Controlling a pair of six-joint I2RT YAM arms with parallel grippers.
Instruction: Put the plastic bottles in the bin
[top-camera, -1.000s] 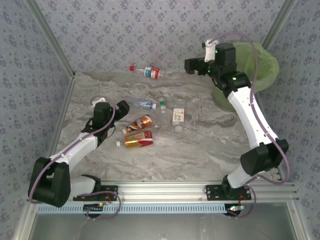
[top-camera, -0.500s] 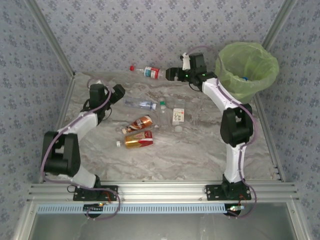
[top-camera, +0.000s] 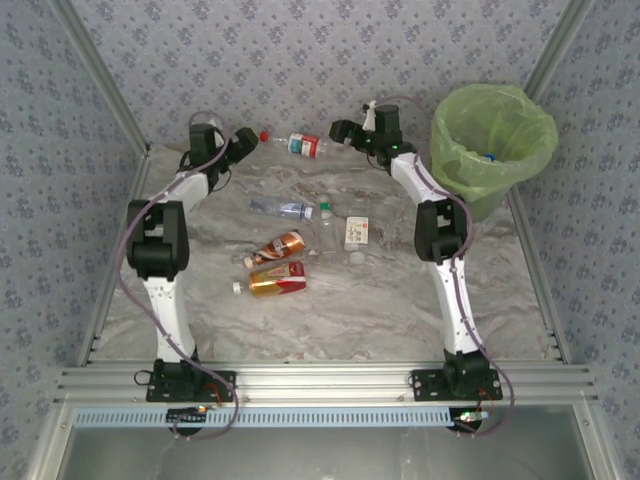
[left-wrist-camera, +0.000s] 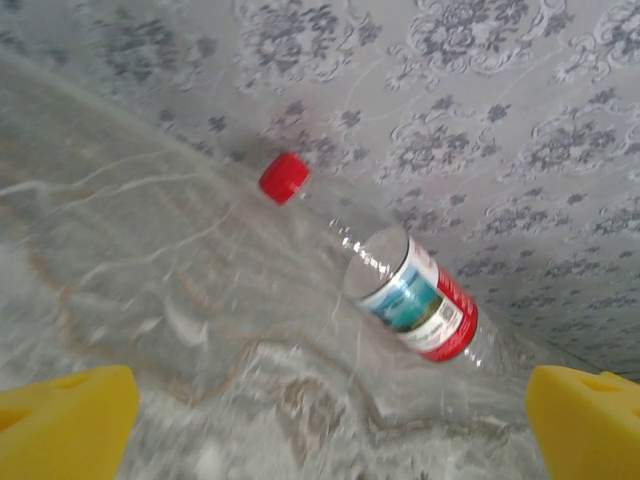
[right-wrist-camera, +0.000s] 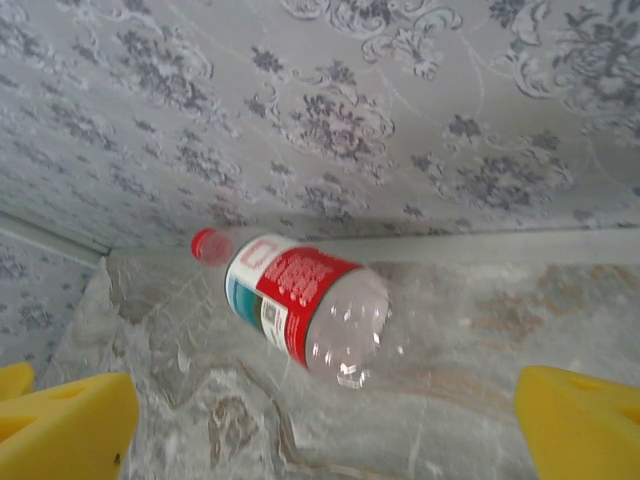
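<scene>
A clear plastic bottle (top-camera: 297, 144) with a red cap and a red label lies against the far wall. My left gripper (top-camera: 241, 139) is open just left of its cap. My right gripper (top-camera: 341, 130) is open just right of its base. The left wrist view has this bottle (left-wrist-camera: 410, 295) ahead of the wide-apart yellow fingertips (left-wrist-camera: 62, 420). In the right wrist view the bottle (right-wrist-camera: 300, 298) lies base-first, apart from the fingertips (right-wrist-camera: 585, 422). Several more bottles lie mid-table: a blue-labelled one (top-camera: 284, 209), a white-labelled one (top-camera: 356, 233) and two amber ones (top-camera: 277, 247). The green-lined bin (top-camera: 492, 140) stands far right.
The patterned back wall runs right behind the red-cap bottle (right-wrist-camera: 213, 245). A metal rail (top-camera: 320, 380) edges the near side of the table. Something with a blue cap (top-camera: 487, 157) lies inside the bin. Bare marble (top-camera: 400, 310) lies in front of the bottle cluster.
Both arms have stretched out to the far wall. The left gripper went from mid-left up to the bottle's cap end. The right gripper swung left, away from the bin, to the bottle's base.
</scene>
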